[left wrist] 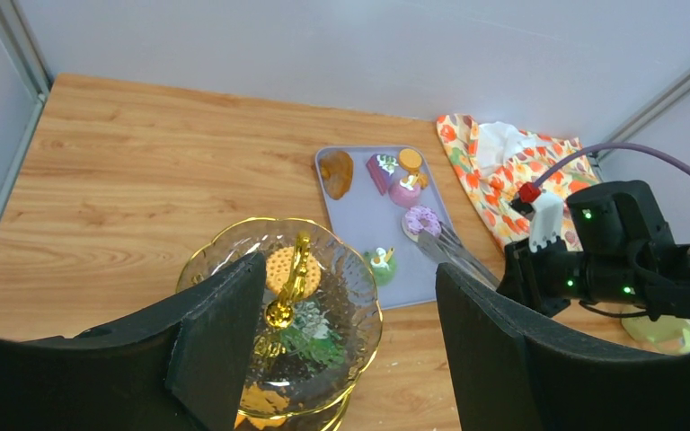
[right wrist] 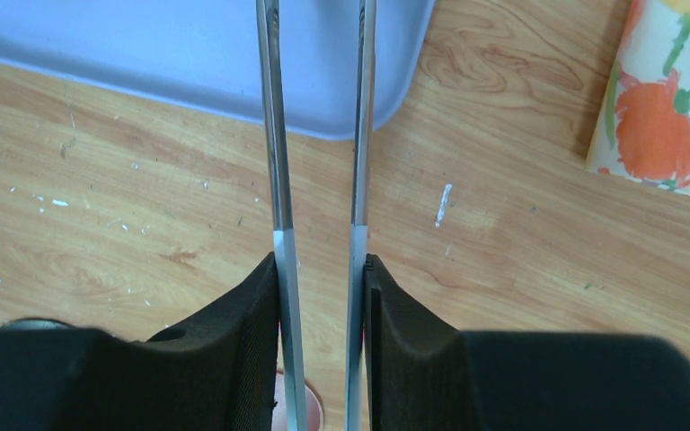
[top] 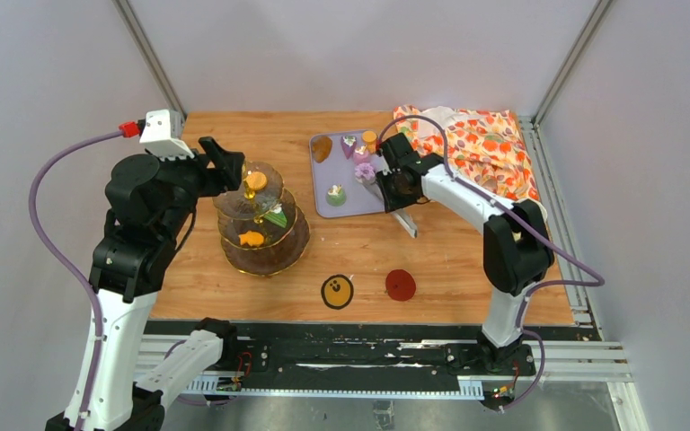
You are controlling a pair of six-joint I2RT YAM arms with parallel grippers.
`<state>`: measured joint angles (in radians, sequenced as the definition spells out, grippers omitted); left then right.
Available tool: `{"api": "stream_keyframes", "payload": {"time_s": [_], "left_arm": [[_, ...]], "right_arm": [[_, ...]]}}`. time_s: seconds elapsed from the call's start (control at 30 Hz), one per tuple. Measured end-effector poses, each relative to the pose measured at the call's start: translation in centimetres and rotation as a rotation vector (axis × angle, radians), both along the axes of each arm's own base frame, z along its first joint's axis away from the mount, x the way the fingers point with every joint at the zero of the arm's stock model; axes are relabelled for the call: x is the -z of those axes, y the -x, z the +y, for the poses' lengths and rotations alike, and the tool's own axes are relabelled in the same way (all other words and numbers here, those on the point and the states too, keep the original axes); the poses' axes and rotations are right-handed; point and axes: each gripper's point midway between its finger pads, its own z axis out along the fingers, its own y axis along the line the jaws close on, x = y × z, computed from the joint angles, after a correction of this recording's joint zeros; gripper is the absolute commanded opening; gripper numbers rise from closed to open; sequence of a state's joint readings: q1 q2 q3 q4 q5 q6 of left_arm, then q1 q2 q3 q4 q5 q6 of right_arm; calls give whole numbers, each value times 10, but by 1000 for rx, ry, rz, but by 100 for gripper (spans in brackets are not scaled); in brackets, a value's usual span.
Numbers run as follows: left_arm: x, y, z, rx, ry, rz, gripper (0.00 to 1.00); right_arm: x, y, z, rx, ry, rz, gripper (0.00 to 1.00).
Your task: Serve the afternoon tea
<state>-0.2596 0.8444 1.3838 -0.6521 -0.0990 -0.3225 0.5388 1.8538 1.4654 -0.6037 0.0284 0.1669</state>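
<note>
Right tool (right wrist: 322,269) is pinching the metal tongs (right wrist: 274,135), one pad pressed against the outside of each blade, and the two blades run side by side with a narrow gap between them. It sits at the near right corner of the lilac tray (top: 323,175). The tong tips reach onto the tray at the purple donut (top: 365,171); whether they grip it cannot be told.

The left tool (left wrist: 346,296) hangs well to the left of the tray, its fingers spread wide with nothing between them. It is above the glass stand (top: 298,244), which stands on the table (top: 234,135) just left of the tray. An orange biscuit (top: 255,180) lies on the stand's top tier and a green pastry (top: 276,215) on the tier below.

On the tray's near half lies a green-and-white cake (top: 336,193). A yellow disc (top: 337,291) and a red disc lie on the table in front of the tray. A patterned cloth (top: 476,148) lies to the tray's right.
</note>
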Motion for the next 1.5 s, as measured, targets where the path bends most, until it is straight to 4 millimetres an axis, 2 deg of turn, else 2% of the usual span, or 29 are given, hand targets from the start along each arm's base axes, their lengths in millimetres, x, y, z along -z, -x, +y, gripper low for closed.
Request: {"api": "stream_keyframes", "payload": {"time_s": [0.13,0.27,0.53,0.67,0.8,1.1,1.27,1.5], "left_arm": [[1,-1,0,0,-1,2,74],[1,-1,-1,2,-1,4,74],[2,-2,-1,1,-2,8,74],[2,-3,0,-1,-2,7,74],[2,-2,1,-6,-2,6,74],[-5,4,10,-49,4,-20,74],[-9,10,15,-69,7,-38,74],[-8,12,19,-87,4,-36,74]], "right_arm": [[-13,9,-5,-12,-8,-18,1],[-37,20,-12,-33,-25,-55,1],[-99,47,-21,-100,-90,-151,1],[-131,67,-17,-166,-149,-199,0],[-163,85,0,-263,-210,-252,0],[-231,132,68,-553,-327,-356,1],[-241,145,98,-652,-358,-355,1],[-217,152,121,-718,-322,-272,1]]}}
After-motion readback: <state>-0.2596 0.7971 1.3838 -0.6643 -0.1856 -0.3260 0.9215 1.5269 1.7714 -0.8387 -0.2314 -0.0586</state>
